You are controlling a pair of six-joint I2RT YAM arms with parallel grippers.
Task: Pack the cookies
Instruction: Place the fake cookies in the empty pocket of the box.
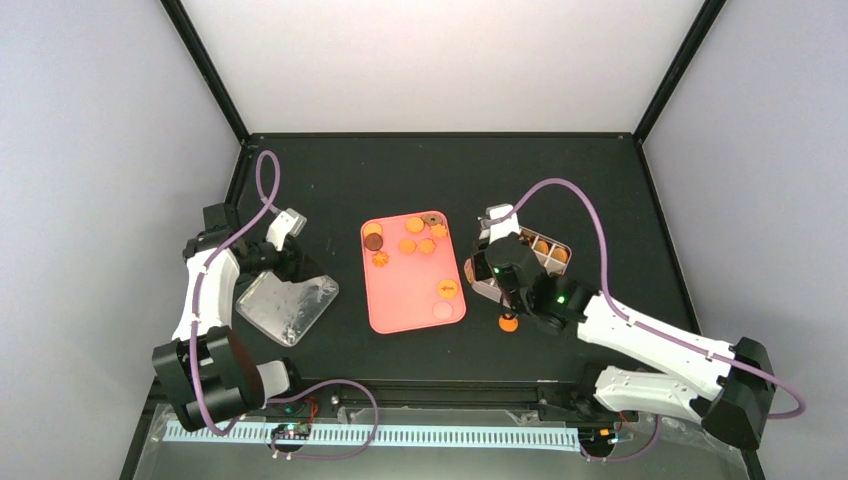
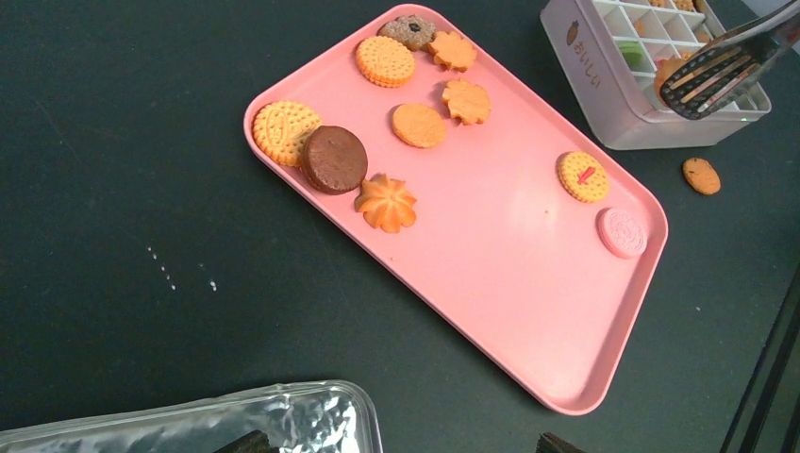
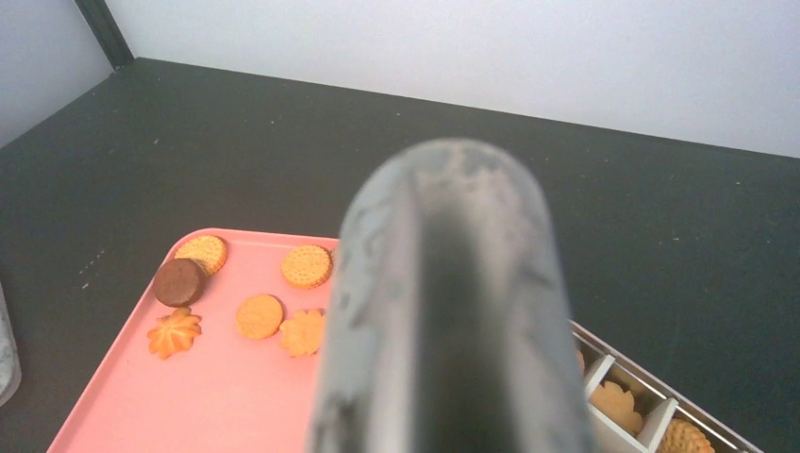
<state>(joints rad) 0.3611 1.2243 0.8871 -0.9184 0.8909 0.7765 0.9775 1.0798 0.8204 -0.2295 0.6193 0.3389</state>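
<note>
Several cookies (image 1: 408, 246), mostly orange and yellow with one brown (image 2: 332, 159) and one pink (image 2: 622, 231), lie on a pink tray (image 1: 410, 300). One orange cookie (image 1: 509, 323) lies on the table beside the white divided box (image 1: 563, 246), which holds more cookies (image 3: 618, 401). My right gripper (image 1: 500, 262) is over the box's left end, shut on metal tongs (image 3: 453, 302); the tongs' tip (image 2: 717, 71) hovers over the box. My left gripper (image 2: 404, 445) is open and empty left of the tray, one fingertip (image 2: 247, 442) over a clear plastic lid (image 1: 287, 305).
The tongs fill most of the right wrist view and hide my right fingers. The black table's side walls rise at left, right and back. The clear lid also shows at the bottom of the left wrist view (image 2: 189, 425).
</note>
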